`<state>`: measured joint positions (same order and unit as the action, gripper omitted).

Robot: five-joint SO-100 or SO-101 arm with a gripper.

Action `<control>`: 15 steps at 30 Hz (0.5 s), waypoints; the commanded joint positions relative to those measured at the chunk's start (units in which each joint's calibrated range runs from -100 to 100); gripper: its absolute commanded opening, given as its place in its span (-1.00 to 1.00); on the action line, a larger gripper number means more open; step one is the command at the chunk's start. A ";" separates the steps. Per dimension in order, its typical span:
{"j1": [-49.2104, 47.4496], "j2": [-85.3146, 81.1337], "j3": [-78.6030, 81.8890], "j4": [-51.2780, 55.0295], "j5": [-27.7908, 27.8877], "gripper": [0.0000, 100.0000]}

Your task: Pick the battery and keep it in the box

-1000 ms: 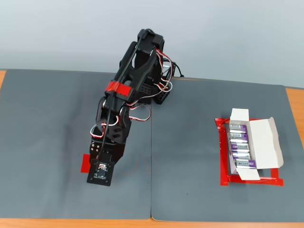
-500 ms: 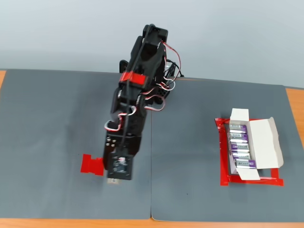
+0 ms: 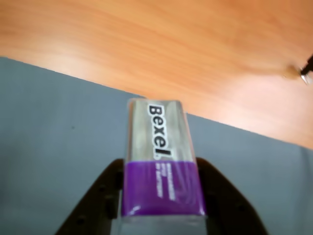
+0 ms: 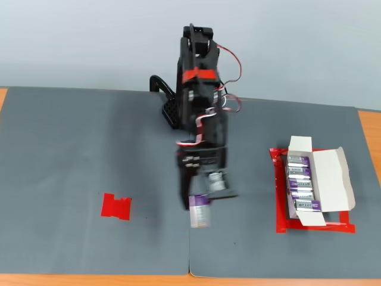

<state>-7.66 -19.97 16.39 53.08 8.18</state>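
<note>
A black two-finger gripper [image 4: 200,215] on a black robot arm with red tape bands and red-and-white wires [image 4: 199,113] is gripping a small rectangular battery with a silver body and a purple end [image 4: 199,210], its two fingers pressing on the battery's purple end from either side. In the wrist view the same gripper [image 3: 161,203] is showing its dark fingers [image 3: 102,196] against the battery's [image 3: 159,159] sides, with black lettering reading "Bexel" running along the silver part that is sticking out beyond the fingertips. In the fixed view the battery is hanging over the grey mat [image 4: 71,155], close to the seam between its two sheets. Well off to the gripper's right in that view, a small white cardboard box with open flaps [image 4: 333,179] is sitting inside a red tape frame [image 4: 280,196], with a row of matching silver and purple batteries [image 4: 300,182] lying in it. To the gripper's left, a flat red tape patch [image 4: 116,206] is lying on the mat. An orange wooden table edge [image 3: 195,54] is showing beyond the mat.
</note>
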 commanded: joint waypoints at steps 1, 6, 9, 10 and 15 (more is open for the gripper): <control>-5.65 -4.24 -1.33 0.13 -0.18 -0.78; -14.01 -5.00 -1.42 0.13 -0.18 -0.78; -18.71 -5.00 -1.51 0.13 -0.18 -0.78; -21.24 -5.00 -1.51 0.13 -0.24 -0.78; -26.99 -5.00 -1.51 0.13 -0.24 -0.78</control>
<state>-30.88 -22.18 16.39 53.08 8.18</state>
